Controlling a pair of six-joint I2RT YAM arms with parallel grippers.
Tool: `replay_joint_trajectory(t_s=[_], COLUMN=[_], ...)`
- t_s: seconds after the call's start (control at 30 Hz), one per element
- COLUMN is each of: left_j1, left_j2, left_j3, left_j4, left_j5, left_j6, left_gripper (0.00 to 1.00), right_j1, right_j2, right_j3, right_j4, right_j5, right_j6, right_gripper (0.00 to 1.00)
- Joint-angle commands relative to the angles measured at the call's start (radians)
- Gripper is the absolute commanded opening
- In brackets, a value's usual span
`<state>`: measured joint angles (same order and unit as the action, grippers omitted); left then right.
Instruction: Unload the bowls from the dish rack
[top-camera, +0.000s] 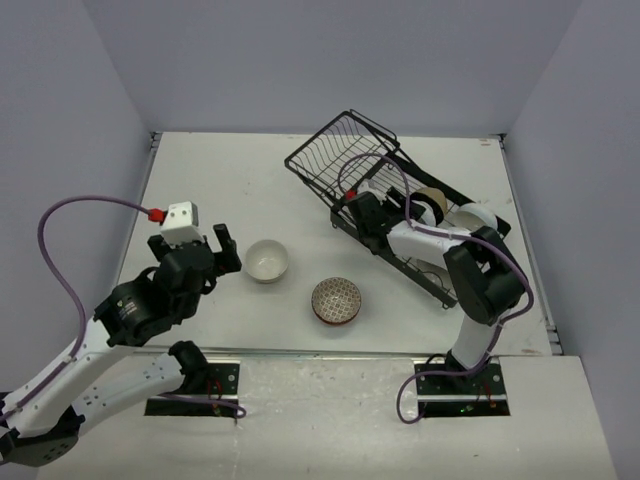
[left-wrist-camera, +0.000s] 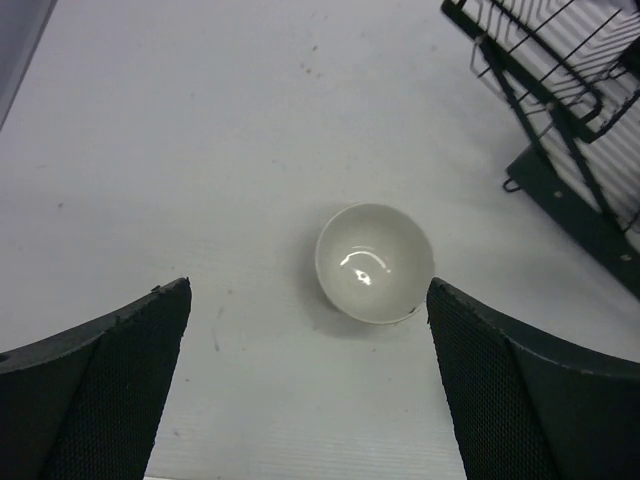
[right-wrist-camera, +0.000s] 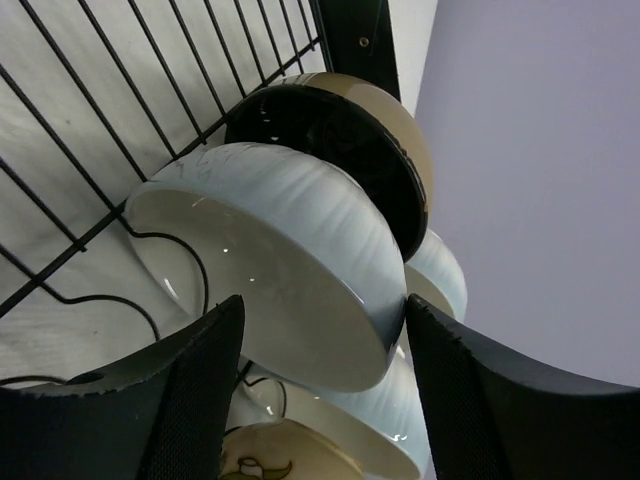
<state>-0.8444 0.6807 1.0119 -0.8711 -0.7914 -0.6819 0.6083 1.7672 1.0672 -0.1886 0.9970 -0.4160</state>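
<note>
The black wire dish rack (top-camera: 345, 150) stands at the back right, and its end shows in the left wrist view (left-wrist-camera: 560, 190). A tan bowl with a black inside (top-camera: 432, 203) and a white bowl (top-camera: 478, 214) stand on edge in it. My right gripper (top-camera: 385, 207) is inside the rack, open. Its fingers (right-wrist-camera: 190, 400) straddle the rim of a pale blue-white bowl (right-wrist-camera: 290, 260), with the tan bowl (right-wrist-camera: 360, 150) behind it. A plain white bowl (top-camera: 267, 261) and a brown patterned bowl (top-camera: 336, 300) sit on the table. My left gripper (top-camera: 225, 250) is open and empty just left of the white bowl (left-wrist-camera: 374, 262).
More pale bowls (right-wrist-camera: 440, 280) and a cream dish with a drawn pattern (right-wrist-camera: 270, 455) sit lower in the rack. The hinged wire basket section (top-camera: 340, 145) tilts up at the rack's far-left end. Grey walls enclose the white table (top-camera: 220, 190).
</note>
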Motion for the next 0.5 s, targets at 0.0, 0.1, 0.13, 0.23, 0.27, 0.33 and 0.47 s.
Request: replay_joint_trajectory(t_s=[0.0,0.1,0.13,0.23,0.27,0.33,0.47], left_j1=[0.004,0.002,0.004,0.004,0.004,0.004,0.004], left_j2=[-0.01,-0.03,-0.038,-0.056,-0.059,-0.067,-0.069], left_j3=[-0.073,-0.094,-0.099,-0.111,-0.116,-0.121,-0.124], left_j4=[-0.029,0.006,0.012,0.03,0.034,0.037,0.038], left_j5=[-0.085,-0.083,-0.083,-0.081,-0.078,-0.075,-0.074], left_j6=[0.056,0.073,0.074,0.082,0.085,0.085,0.085], left_gripper=[1.0,1.0,1.0,1.0,1.0,1.0,1.0], right_j1=[-0.004,-0.01,-0.013,-0.016,-0.016,-0.016,-0.018], right_j2=[0.041,0.077,0.08,0.075,0.075,0.077,0.072], right_j3=[0.023,0.023,0.02,0.008,0.004,-0.004,-0.019], right_j4=[0.113,0.147,0.156,0.238,0.254,0.288,0.321], right_j5=[0.091,0.124,0.13,0.143,0.146,0.152,0.155], right_j6=[-0.086,-0.101,-0.106,-0.135,-0.147,-0.175,-0.199], right_gripper=[0.65,0.6,0.59,0.5,0.48,0.41,0.36])
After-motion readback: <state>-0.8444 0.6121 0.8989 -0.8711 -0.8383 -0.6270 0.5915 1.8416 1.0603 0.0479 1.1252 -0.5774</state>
